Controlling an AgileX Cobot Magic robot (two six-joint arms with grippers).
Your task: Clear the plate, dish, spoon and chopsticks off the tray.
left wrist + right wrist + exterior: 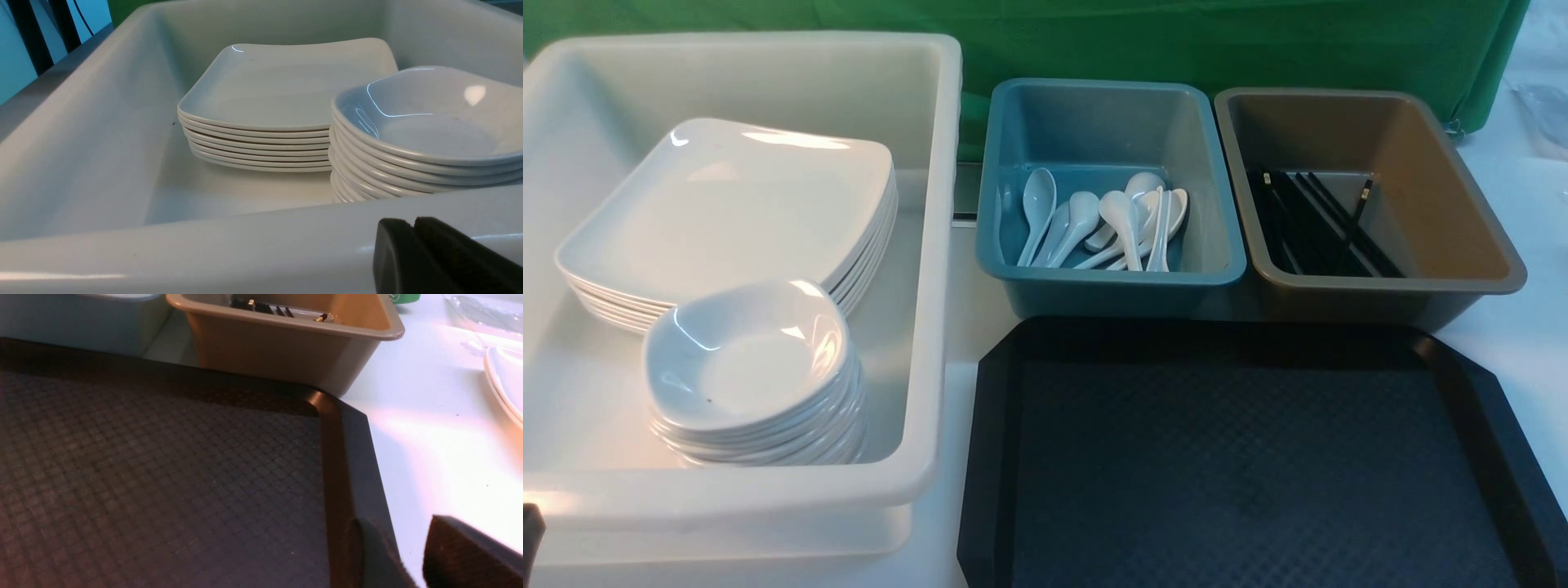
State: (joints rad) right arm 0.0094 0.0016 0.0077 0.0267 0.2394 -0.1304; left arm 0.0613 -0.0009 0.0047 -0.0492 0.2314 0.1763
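Front view: the tray (1258,457) lies at the near edge of the table (1527,335), right of centre, and its diamond-textured floor carries nothing. Just behind its far edge stand two tubs side by side. The blue tub (1111,282) at the far-left corner of the tray holds a loose heap of white spoons (1123,216). The brown tub (1462,278) at the far-right corner holds black chopsticks (1319,220) lying along its floor, gold bands showing on some ends.

Left of the tray sits a large white bin (923,245). Inside it a stack of square plates (735,204) rests toward the far side, and a stack of small dishes (756,367) stands near the front wall, just beside the plates.

In the left wrist view, the left gripper (414,228) hangs just outside the bin's near wall with its dark pads pressed together and nothing between them. In the right wrist view, the right gripper (408,555) sits over the tray's right rim well above the table top, its two pads apart with a gap and empty.
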